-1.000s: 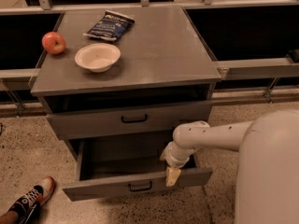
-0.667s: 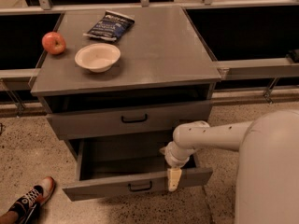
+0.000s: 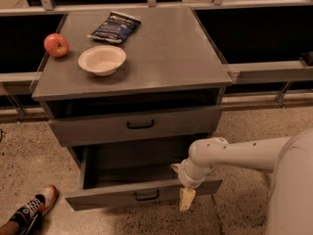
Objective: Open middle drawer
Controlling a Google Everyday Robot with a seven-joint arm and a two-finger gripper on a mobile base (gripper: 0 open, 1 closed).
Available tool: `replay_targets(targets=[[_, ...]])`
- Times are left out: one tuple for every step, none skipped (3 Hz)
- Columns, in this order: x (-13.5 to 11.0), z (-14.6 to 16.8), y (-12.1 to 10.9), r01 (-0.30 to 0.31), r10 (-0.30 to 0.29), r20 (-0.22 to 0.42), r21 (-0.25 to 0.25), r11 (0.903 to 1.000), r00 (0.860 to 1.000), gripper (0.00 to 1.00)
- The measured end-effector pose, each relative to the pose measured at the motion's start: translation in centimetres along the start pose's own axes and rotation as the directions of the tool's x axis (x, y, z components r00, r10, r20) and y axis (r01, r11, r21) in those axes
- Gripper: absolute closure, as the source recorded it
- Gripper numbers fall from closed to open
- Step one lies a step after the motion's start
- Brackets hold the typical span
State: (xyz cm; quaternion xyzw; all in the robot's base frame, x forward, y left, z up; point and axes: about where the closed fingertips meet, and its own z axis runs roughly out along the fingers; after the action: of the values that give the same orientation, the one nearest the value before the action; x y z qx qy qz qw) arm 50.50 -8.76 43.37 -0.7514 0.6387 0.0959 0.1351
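The middle drawer (image 3: 102, 199) is seen pulled well out of the cabinet, with its inside exposed and apparently empty. Its front lies right at the tool (image 3: 186, 196), which hangs at the end of the front nearest the robot's body. The drawer is judged stiff and boxy, light while empty, and carried on slides, so it should move only straight in and out. An off-centre pull may make it skew or bind. The flat front is plain and offers little purchase, so the small black handle (image 3: 146, 196), just beside the tool toward the drawer's centre, is taken as the proper place to hold. The tool is open. The arm (image 3: 234, 153) is reached in low and roughly level from the body, then bent down at the wrist so that the tool points toward the floor. A shut drawer (image 3: 88, 129) sits above the tool.
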Motion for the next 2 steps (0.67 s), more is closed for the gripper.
replay_targets(targets=[[-0.2,-0.1,4.3,0.007,-0.007,0.000,-0.058,0.9983,1.000,0.38],[0.0,0.1,7.5,0.010,-0.009,0.008,-0.122,0.9924,1.000,0.61]])
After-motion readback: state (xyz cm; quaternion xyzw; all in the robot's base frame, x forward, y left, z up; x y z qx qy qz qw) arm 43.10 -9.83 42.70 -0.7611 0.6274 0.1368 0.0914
